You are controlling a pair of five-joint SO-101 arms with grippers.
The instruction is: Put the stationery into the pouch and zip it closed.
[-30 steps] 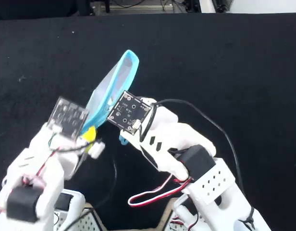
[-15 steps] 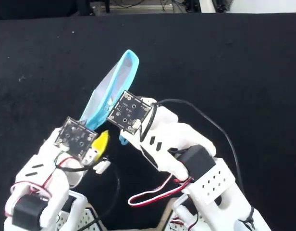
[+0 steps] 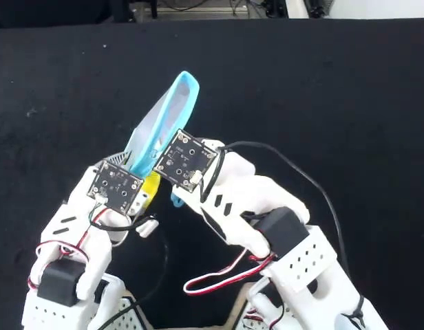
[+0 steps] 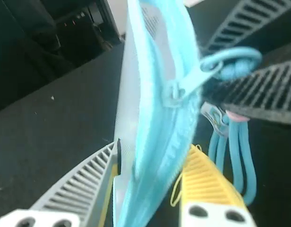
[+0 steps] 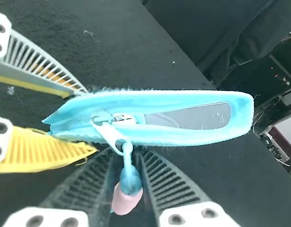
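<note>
A light blue pouch (image 3: 162, 122) with a grey mesh face is held on edge above the black table. Its near end sits between the grey finger (image 4: 84, 187) and the yellow finger (image 4: 207, 187) of my left gripper (image 4: 152, 151), which is part open around it. In the high view my left gripper (image 3: 144, 180) is at the pouch's near end. The zip slider (image 5: 112, 120) is close to that end. My right gripper (image 5: 124, 153) has black fingers (image 5: 166, 187) shut on the blue zipper pull cord (image 5: 129, 179) with its pink bead (image 5: 124, 201). No loose stationery is visible.
The black tabletop (image 3: 322, 96) stretches open behind and to the right of the pouch. Both arms crowd the near edge, with a red-and-white cable loop (image 3: 219, 278) between them. Dark equipment stands past the table's far edge.
My left gripper drew back toward the front edge, then came forward again onto the pouch's near end. The pouch and the right arm have stayed put.
</note>
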